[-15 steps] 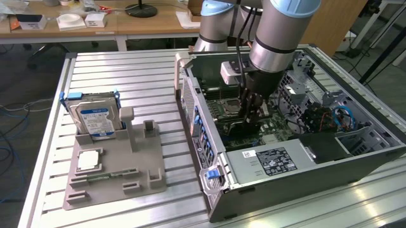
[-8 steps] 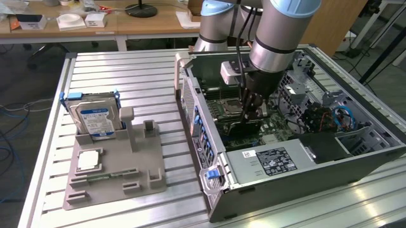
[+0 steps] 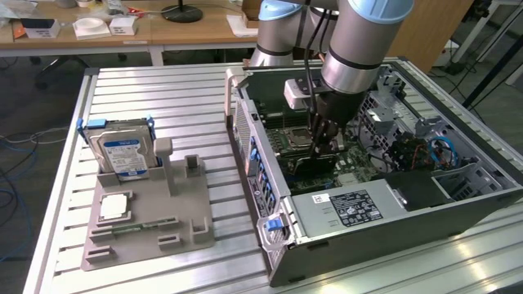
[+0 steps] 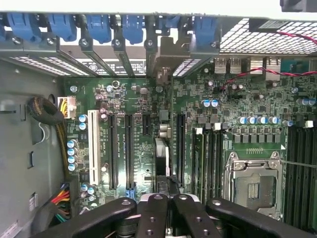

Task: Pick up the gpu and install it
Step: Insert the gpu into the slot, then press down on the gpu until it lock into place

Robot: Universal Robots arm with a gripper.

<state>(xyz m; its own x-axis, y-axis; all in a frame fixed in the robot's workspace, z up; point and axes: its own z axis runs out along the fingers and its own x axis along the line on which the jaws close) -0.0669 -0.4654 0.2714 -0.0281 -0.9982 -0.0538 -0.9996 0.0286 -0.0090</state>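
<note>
The gpu (image 4: 162,153), a thin dark card seen edge-on, stands upright over a long slot of the green motherboard (image 4: 138,99), its metal bracket end toward the blue-clipped rear slots. In the exterior view the gpu (image 3: 315,164) is a dark slab deep in the open computer case (image 3: 368,208). My gripper (image 3: 325,150) reaches down into the case directly above it. In the wrist view my gripper (image 4: 171,201) is shut, fingertips together right at the card's upper edge. They do not pinch the card; whether they rest on it is hidden.
A grey fixture (image 3: 147,233) on the slatted table holds a silver hard drive (image 3: 122,153) with a blue-white label and a square CPU chip (image 3: 114,208). Inside the case, an empty CPU socket (image 4: 252,183) and cable bundles (image 4: 54,124) flank the card.
</note>
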